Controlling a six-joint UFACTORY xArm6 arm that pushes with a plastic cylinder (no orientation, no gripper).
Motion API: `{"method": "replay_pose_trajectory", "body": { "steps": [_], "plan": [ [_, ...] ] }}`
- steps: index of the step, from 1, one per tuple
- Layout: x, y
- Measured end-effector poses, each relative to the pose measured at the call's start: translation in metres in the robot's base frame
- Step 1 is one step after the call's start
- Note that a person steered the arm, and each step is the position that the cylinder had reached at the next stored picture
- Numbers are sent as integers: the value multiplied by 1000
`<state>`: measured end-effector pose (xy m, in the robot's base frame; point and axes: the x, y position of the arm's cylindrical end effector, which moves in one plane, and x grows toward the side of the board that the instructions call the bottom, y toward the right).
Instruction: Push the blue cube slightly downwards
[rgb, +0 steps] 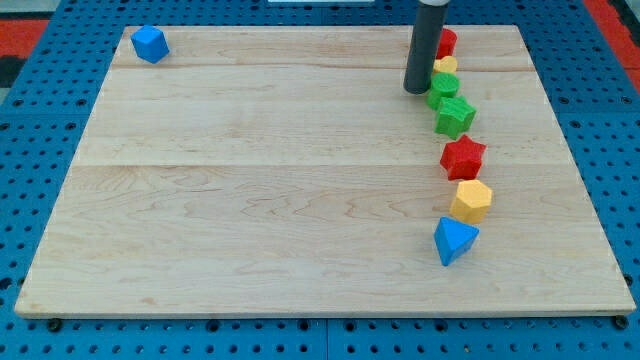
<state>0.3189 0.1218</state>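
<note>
The blue cube (150, 44) sits alone at the top left corner of the wooden board (260, 190). My tip (416, 90) is far from it, at the view's upper right, just left of a column of blocks. It stands beside a yellow block (446, 66) and a green block (443, 85), close to them; contact cannot be told.
The column at the right runs downward: a red block (446, 42) partly behind the rod, the yellow and green blocks, a green star (455, 117), a red star (463, 157), a yellow hexagon (471, 201) and a blue triangular block (454, 240). A blue pegboard surrounds the board.
</note>
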Motion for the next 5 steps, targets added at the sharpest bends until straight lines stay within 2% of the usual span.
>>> {"method": "replay_pose_trajectory", "body": {
  "steps": [2, 3, 4, 5],
  "plan": [
    [0, 0],
    [0, -34],
    [0, -98],
    [-28, -160]
  ]
}}
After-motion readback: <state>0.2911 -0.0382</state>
